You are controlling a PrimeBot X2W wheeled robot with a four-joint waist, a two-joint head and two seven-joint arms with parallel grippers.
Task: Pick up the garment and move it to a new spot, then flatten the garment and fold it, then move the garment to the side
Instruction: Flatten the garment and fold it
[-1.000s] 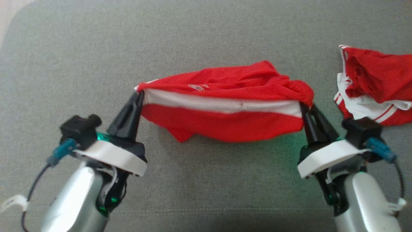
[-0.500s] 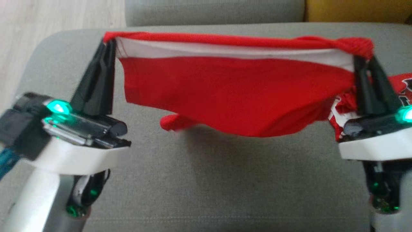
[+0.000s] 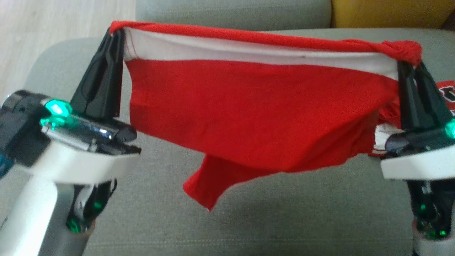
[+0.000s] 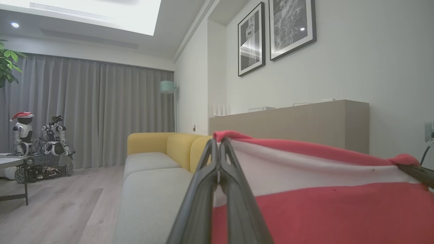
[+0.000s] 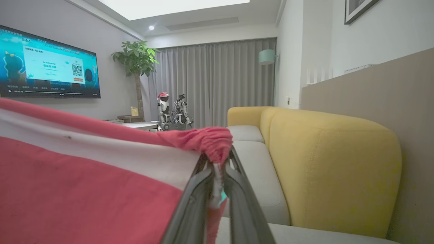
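1. At the upper left of the head view, our left fingers (image 3: 113, 46) are pressed together on the left end of the white band of the garment (image 3: 249, 103). No gap shows between them.
2. In the middle, the garment hangs in the air above the grey sofa seat (image 3: 284, 217). It is stretched as a red sheet between both grips, and one loose corner points down at the lower centre.
3. At the right edge, our right fingers (image 3: 408, 73) stand narrow and pinch a bunched red knot of the same band. Just behind them a second red garment (image 3: 447, 93) lies on the seat.
4. We judge that we are in the first step: the garment is picked up but not yet put on its new spot.
5. The next move asks us to carry it to a free part of the seat, away from the second garment. We should lower it with both grips closed and the band tight, so the cloth lands flat.
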